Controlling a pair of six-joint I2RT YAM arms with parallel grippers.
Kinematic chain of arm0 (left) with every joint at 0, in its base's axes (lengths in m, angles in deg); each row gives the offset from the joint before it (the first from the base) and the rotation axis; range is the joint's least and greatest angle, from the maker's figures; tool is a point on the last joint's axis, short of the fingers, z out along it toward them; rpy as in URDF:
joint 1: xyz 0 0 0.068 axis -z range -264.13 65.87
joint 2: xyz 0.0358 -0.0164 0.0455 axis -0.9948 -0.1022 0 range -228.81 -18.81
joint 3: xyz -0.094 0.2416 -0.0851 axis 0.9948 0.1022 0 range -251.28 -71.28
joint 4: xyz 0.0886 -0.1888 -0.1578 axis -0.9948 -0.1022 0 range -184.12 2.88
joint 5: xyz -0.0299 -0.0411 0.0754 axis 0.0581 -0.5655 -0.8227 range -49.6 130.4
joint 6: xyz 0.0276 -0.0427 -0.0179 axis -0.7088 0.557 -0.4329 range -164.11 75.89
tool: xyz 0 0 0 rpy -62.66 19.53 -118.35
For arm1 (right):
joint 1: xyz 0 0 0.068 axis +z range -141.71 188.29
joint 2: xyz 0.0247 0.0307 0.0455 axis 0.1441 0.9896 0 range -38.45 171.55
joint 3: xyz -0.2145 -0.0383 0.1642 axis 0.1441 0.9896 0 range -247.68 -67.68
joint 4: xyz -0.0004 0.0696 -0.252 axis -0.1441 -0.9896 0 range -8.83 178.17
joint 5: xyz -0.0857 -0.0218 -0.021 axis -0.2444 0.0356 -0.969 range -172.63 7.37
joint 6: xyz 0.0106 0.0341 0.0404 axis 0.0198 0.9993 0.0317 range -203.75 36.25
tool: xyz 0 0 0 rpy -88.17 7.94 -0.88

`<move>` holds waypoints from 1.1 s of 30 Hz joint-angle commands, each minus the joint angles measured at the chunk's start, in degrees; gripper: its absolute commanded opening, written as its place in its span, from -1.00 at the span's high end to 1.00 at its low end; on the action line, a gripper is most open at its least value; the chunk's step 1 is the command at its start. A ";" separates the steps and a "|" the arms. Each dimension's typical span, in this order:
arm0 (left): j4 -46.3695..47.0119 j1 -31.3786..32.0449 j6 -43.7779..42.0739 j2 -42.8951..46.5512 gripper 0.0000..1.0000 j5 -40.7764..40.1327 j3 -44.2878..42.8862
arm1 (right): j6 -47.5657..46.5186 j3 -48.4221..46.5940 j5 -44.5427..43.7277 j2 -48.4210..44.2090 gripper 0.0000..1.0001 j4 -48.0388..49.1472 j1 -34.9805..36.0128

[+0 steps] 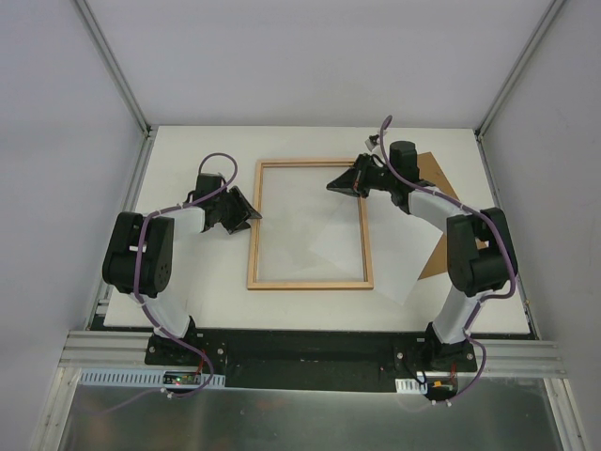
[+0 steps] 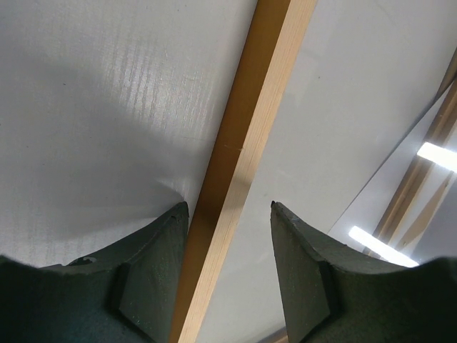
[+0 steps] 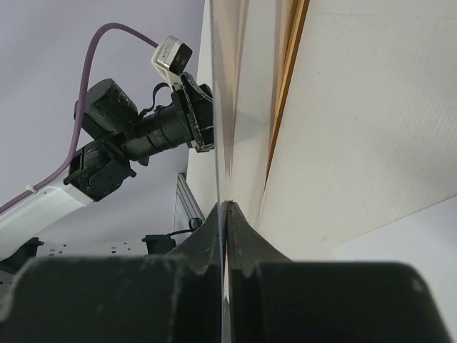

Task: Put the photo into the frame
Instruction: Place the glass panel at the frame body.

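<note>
we could read no text, label, brand name, number or sign in any of the three views. the small circuit boards [image 1: 183, 379] at the arm bases were too small for us to tell whether they carried any print.

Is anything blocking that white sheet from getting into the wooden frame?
Yes: the frame's own right rail. The photo lies slantwise astride it, part inside the opening, part outside, and the rail shows across the sheet. The right gripper's shut jaws sit well above the table.
</note>
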 commanded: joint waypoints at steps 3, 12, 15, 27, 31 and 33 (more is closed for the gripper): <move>-5.93 0.47 -2.38 -2.62 -0.01 -0.94 0.72 | 1.27 -0.47 0.18 -0.54 0.99 4.70 0.16; -6.02 0.47 -2.38 -2.62 -0.01 -0.85 0.72 | 2.94 0.24 0.01 -0.19 0.99 6.19 -0.36; -6.02 0.39 -2.29 -2.62 -0.01 -0.85 0.63 | 4.00 0.15 0.09 0.25 0.99 6.72 -0.54; -6.02 0.39 -1.68 -0.69 -0.05 -1.20 1.42 | 7.34 1.38 -0.35 0.69 0.99 9.45 -1.60; -6.54 0.39 -1.41 2.82 -0.07 -5.41 2.91 | 7.78 1.29 -0.17 0.77 0.99 9.97 -1.60; -6.81 0.39 -1.67 4.14 -0.07 -7.35 3.35 | 8.13 1.38 -0.17 0.86 0.99 10.24 -1.60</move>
